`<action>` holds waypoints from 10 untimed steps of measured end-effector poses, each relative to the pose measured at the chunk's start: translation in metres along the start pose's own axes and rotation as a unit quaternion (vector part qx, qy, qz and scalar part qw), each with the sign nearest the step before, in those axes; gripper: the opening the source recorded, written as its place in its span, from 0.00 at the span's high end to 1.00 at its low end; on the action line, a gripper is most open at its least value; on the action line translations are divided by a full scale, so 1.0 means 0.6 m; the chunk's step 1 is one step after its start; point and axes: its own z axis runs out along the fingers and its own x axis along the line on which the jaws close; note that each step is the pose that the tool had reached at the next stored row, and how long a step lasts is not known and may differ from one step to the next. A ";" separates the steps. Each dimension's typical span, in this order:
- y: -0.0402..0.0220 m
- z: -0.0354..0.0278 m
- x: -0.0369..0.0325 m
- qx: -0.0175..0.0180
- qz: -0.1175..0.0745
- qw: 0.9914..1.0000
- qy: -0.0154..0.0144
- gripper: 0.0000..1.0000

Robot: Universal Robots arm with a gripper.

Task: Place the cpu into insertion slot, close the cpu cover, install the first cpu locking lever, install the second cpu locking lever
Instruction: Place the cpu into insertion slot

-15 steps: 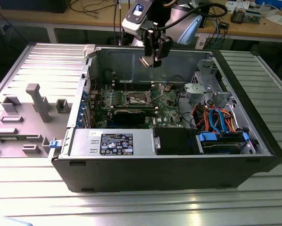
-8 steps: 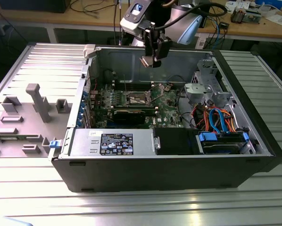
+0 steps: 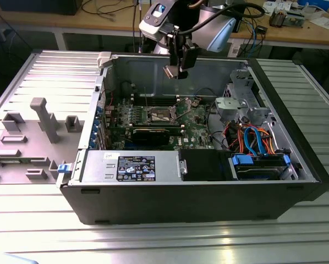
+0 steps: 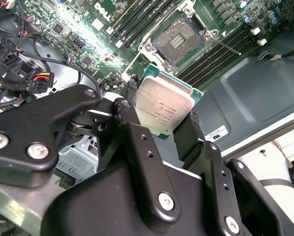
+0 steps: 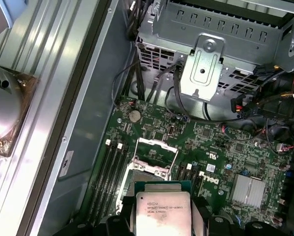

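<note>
Gripper (image 4: 162, 123) fingers (image 4: 133, 118) are drawn in narrow and clamp the cpu (image 4: 161, 105) by two opposite edges. Its silver-grey metal top faces the wrist cameras, and its green rim shows at the free edge. In the first wrist view the cpu (image 5: 161, 211) sits between the black fingertips, with the gripper (image 5: 161, 223) just behind it.

In the exterior view the arm comes down from the top of the picture. The gripper (image 3: 173, 70) hangs over the open computer case (image 3: 208, 203), level with the case's far wall, and holds the cpu (image 3: 170, 72) well above the motherboard (image 3: 195, 124).

The insertion slot (image 4: 179, 42) lies apart from the chip, its beige-gold contact field bare inside the silver rim. In the exterior view the slot (image 3: 160, 115) lies below the gripper, toward the far wall of the case. The cpu cover (image 5: 158, 144) shows as a silver frame at the socket and looks lifted, though its angle is hard to tell. A thin wire lever (image 4: 229, 46) lies swung out across the memory slots (image 4: 213, 56).

A long black expansion card (image 3: 153, 133) sits in front of the socket. A metal drive cage (image 5: 206, 73) with bundled cables (image 3: 252, 137) stands to the exterior view's right. The case rests on a ribbed metal table (image 3: 296, 77), with grey fixtures (image 3: 46, 118) to the exterior view's left.
</note>
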 end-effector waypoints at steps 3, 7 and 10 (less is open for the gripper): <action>0.000 0.000 0.000 0.000 0.000 1.000 0.000 0.46; 0.000 0.000 0.000 0.000 0.004 1.000 0.000 0.46; 0.000 0.000 0.000 0.000 0.016 1.000 -0.001 0.46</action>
